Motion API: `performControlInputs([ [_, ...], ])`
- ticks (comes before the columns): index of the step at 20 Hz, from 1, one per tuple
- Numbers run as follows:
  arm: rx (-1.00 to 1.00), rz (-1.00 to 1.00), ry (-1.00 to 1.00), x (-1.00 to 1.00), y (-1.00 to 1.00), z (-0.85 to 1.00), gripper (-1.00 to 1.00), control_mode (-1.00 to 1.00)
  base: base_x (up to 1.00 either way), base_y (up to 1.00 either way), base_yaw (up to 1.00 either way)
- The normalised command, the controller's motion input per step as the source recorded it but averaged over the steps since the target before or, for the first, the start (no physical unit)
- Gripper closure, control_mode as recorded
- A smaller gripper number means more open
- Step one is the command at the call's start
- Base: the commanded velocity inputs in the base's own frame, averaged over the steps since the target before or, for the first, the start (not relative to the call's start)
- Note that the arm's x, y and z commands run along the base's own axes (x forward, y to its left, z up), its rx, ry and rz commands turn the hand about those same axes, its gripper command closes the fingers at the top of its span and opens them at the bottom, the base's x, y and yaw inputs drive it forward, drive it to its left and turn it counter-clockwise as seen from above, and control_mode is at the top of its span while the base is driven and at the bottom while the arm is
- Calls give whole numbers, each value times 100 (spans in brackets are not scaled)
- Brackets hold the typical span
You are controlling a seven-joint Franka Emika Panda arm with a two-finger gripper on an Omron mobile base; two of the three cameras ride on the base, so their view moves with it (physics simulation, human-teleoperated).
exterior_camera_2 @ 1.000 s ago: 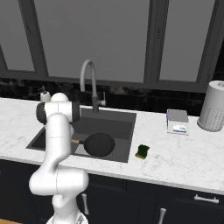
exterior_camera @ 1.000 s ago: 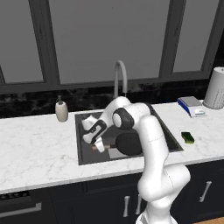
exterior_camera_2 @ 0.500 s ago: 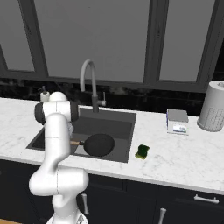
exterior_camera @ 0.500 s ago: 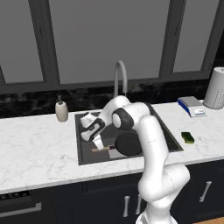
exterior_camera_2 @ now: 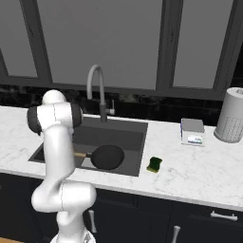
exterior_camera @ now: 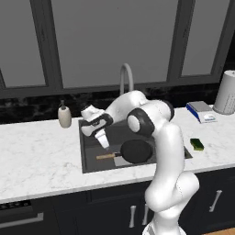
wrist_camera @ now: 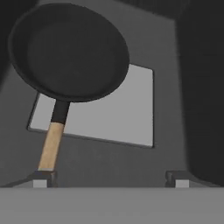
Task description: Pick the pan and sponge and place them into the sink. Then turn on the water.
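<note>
Pan's in the sink, jaws apart and empty above its handle.

The gripper (exterior_camera: pixel 103 137) hangs over the sink's (exterior_camera: pixel 87 161) left part, clamped on nothing. The pan (exterior_camera: pixel 135 151) lies flat on the basin floor, handle pointing left, partly over the drain plate (wrist_camera: pixel 113 118). The sponge (exterior_camera_2: pixel 154 164) sits on the counter (exterior_camera_2: pixel 204 171) just right of the basin, so it looks next; the faucet (exterior_camera_2: pixel 96 90) comes last.
</note>
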Motion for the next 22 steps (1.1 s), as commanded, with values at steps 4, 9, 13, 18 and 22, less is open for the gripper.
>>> performControlInputs([
  [4, 0, 0, 0, -88, -44, 85, -100, -100, 0, 0, 0],
  [9, 0, 5, 0, -86, -61, 75, -100, -100, 0, 0, 0],
  [13, 0, 14, 0, -85, -65, 75, -100, -100, 0, 0, 0],
  [18, 0, 13, -1, -84, -66, 72, -100, -100, 0, 0, 0],
  [22, 1, 16, 0, -63, -92, 73, -100, -100, 0, 0, 0],
])
